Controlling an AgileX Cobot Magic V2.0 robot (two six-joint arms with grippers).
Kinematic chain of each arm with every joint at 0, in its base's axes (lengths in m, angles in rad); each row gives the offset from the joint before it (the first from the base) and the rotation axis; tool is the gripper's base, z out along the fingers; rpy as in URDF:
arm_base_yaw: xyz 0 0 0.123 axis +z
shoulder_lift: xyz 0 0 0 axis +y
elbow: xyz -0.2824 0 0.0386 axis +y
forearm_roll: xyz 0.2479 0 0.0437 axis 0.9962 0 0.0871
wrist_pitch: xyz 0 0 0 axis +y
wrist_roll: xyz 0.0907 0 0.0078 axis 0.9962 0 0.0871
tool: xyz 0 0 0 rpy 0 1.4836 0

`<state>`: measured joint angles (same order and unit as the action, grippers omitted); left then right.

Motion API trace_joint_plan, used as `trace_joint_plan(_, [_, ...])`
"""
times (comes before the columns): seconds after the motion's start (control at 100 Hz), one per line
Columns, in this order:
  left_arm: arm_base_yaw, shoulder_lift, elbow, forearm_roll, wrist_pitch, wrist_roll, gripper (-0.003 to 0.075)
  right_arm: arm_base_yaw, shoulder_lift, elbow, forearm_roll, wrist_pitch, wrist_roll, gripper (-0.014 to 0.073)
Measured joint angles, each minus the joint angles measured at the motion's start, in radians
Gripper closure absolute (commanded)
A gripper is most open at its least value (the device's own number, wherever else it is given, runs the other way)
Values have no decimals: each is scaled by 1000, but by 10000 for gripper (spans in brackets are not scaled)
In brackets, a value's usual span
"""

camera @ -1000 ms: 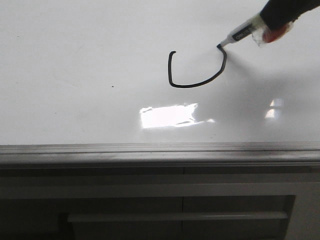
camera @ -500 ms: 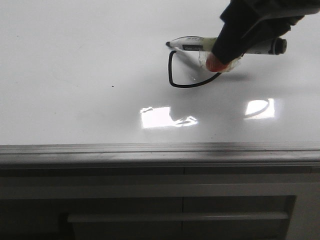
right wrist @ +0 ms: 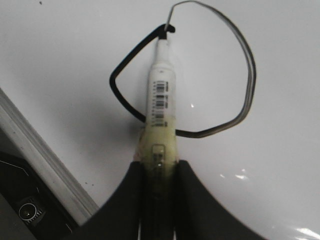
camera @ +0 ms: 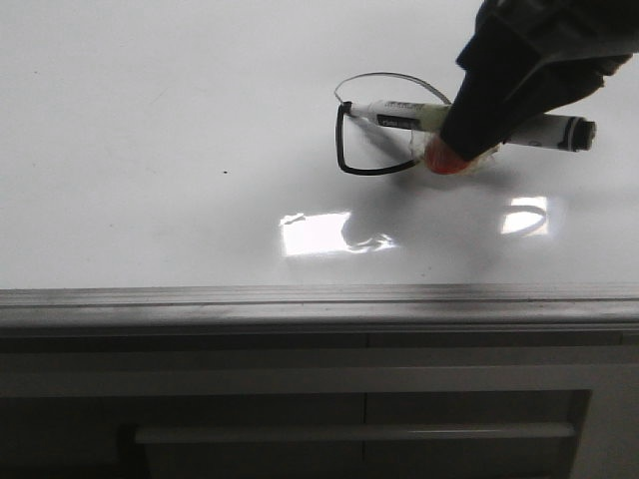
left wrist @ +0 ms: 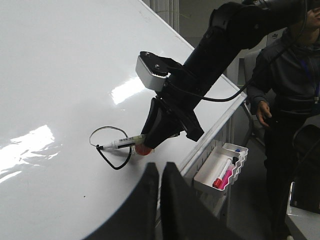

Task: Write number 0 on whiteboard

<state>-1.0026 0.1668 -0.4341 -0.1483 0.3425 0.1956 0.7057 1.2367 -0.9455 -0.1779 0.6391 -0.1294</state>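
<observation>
Black ink forms the number 0 (camera: 384, 125), a closed loop slightly right of the whiteboard's (camera: 150, 120) visible centre, well back from its grey near edge. Fresh ink on so glossy a surface probably smears easily. The right gripper (right wrist: 159, 172) clamps the marker (right wrist: 161, 100) mid-barrel, tip at the join. The left gripper (left wrist: 159, 200) hovers apart, fingers together, empty.

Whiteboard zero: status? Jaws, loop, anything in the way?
Right gripper shut on marker, left gripper shut, idle. Number 0 loop closed, tip at start. Whiteboard: nothing in the way.
</observation>
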Motion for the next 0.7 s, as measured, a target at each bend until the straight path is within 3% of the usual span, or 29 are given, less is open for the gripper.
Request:
trace_joint_plan(0.2, [0,0,0,0,0,0,740,4,-19,2,2,-8,0,651])
trace_joint_plan(0.35, [0,0,0,0,0,0,721,73,-104,4,2,-67,2,652])
trace_joint_plan(0.42, [0,6,-15,0,40,0,643,137,-142,4,2,-92,3,655])
trace_joint_plan(0.59, [0,148,-128,15,271,6,317,319,-161,4,6,-78,4,655])
trace_joint_plan(0.7, [0,281,-229,19,372,51,279,410,-150,4,21,-71,5,655])
